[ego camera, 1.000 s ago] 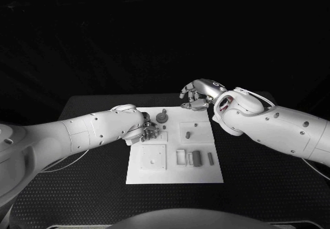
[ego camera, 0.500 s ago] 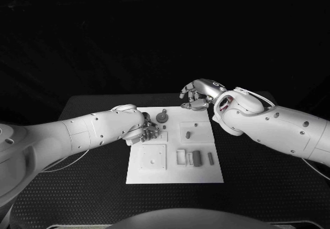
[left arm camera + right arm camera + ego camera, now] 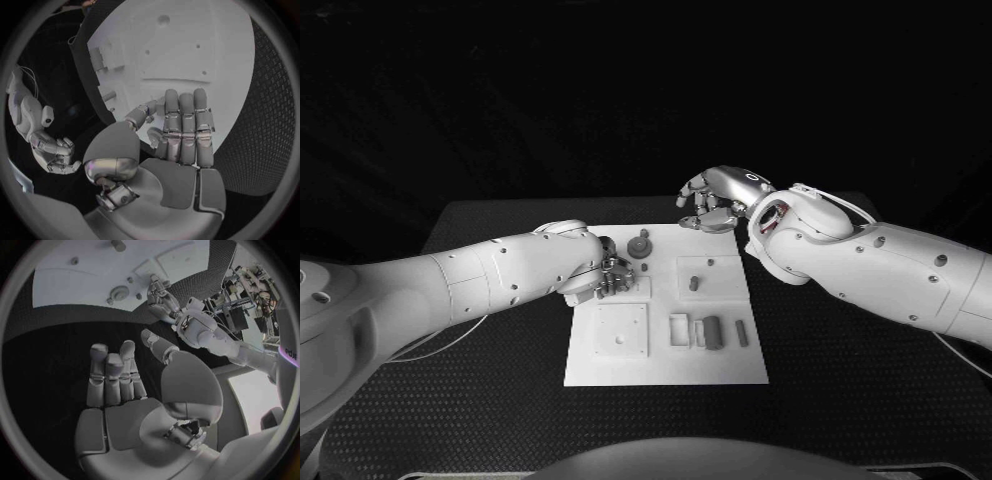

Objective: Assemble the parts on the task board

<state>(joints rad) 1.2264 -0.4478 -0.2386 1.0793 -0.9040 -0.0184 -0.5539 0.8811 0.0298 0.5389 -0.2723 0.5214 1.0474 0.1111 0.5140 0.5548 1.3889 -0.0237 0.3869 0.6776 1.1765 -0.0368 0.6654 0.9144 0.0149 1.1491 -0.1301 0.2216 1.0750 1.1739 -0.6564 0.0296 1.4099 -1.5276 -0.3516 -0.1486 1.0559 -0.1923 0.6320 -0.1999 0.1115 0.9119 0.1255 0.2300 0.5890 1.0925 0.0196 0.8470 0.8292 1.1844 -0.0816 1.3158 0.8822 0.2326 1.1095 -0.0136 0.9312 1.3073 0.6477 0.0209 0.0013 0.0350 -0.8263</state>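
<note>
1 task board [image 3: 665, 345]; 2 hands, left [image 3: 606, 275] & right [image 3: 713, 200]; approx. 7 small parts [image 3: 713, 332], hard to count.

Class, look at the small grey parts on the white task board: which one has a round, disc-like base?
The grey knob-shaped part at the white task board's far edge, beside the left hand. The others nearer the robot are small pegs, a slim bar, a thick cylinder and a hollow box.

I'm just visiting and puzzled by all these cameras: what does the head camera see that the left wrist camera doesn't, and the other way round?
Only the head view takes in the whole task board at once, with the row of small parts near its right side and both white arms reaching in. Only the left wrist view shows the inner side of the left hand, its fingers laid together and straight, holding a small part with the thumb, above the board's surface. Both show the board, the black table and the right hand, which hangs beyond the board's far edge.
</note>
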